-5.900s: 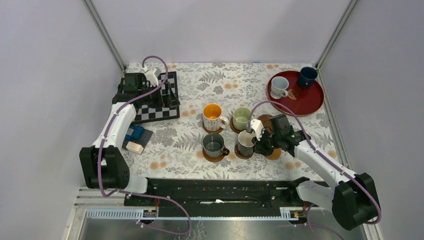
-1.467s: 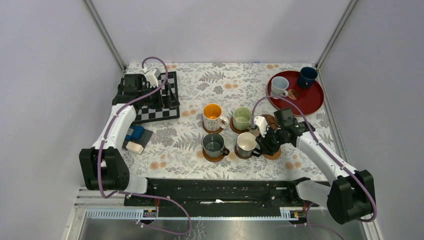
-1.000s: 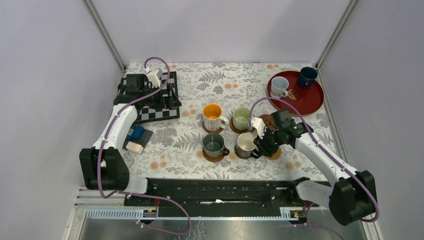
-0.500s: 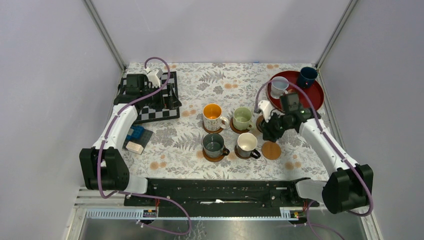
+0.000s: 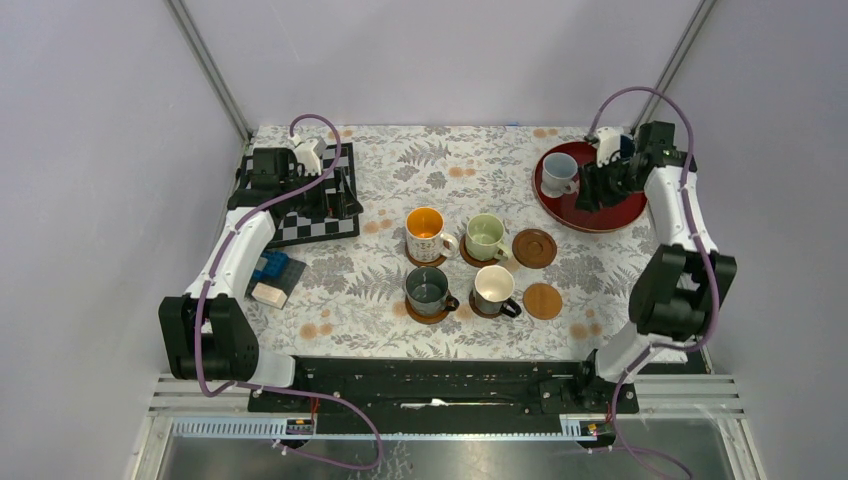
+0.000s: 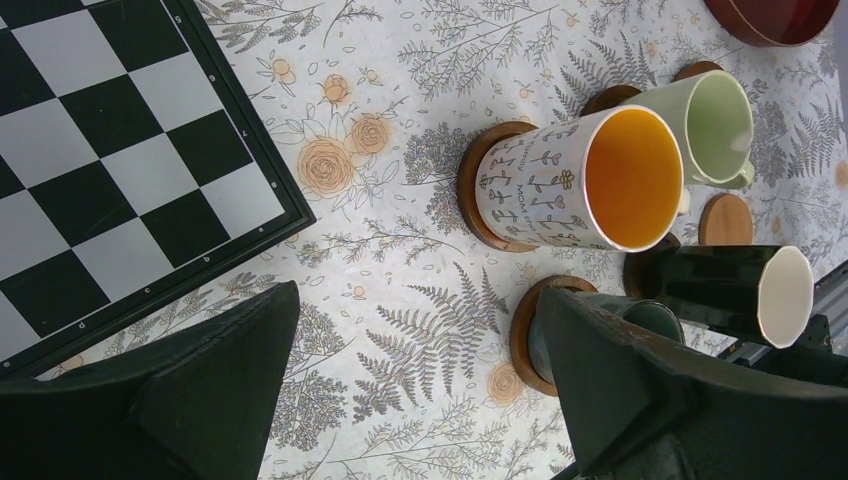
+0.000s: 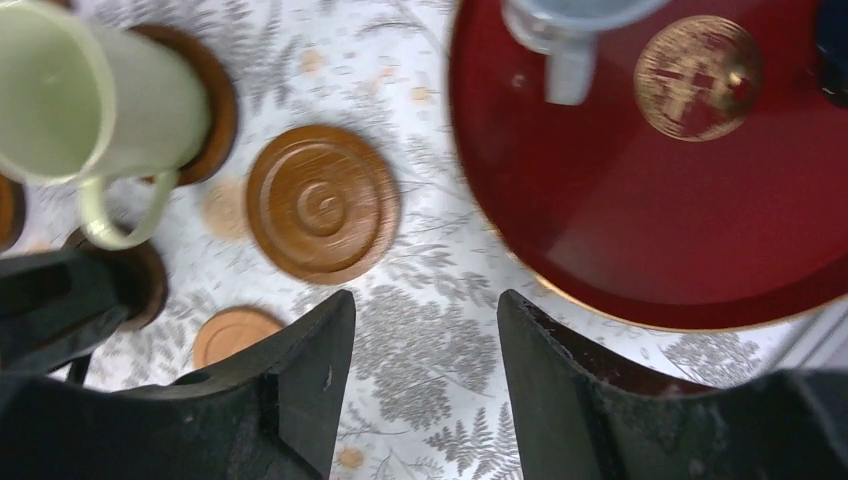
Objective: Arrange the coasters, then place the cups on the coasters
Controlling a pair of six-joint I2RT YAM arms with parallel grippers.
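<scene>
- Table (image 5: 450, 160): floral cloth. No writing on it that I can read.
- Chessboard (image 5: 300, 222): upper left of the top view. Its border characters are too small to read.
- Tray (image 5: 603, 214): red, upper right. It holds a pale mug (image 5: 558, 172) and a navy mug (image 7: 836, 50), the latter largely hidden behind the wrist.
- Right gripper (image 7: 425, 320): over the tray's near edge, jaws spread, nothing between them. My worry is that a low approach could knock the pale mug or skid it on the glossy tray. A pinch on the handle alone might also let it swing.
- Left gripper (image 6: 415, 310): over the chessboard, jaws spread wide, empty.
- Four mugs seated at centre: orange-inside (image 5: 425, 233), green (image 5: 484, 236), grey-green (image 5: 427, 288), black (image 5: 492, 288). I judge that a carried mug could clip the green mug's handle, which points towards the free spots.
- Two bare coasters: dark (image 5: 534, 248) right of the green mug, light (image 5: 543, 301) right of the black. A mug set off-centre could tip off the edge or shove the disc.
- Gold emblem (image 7: 697, 77): on the tray floor, no legible text.
- Lettering (image 6: 540, 200): on the orange-inside mug's wall, possibly starting "MOM", though I cannot be sure.
</scene>
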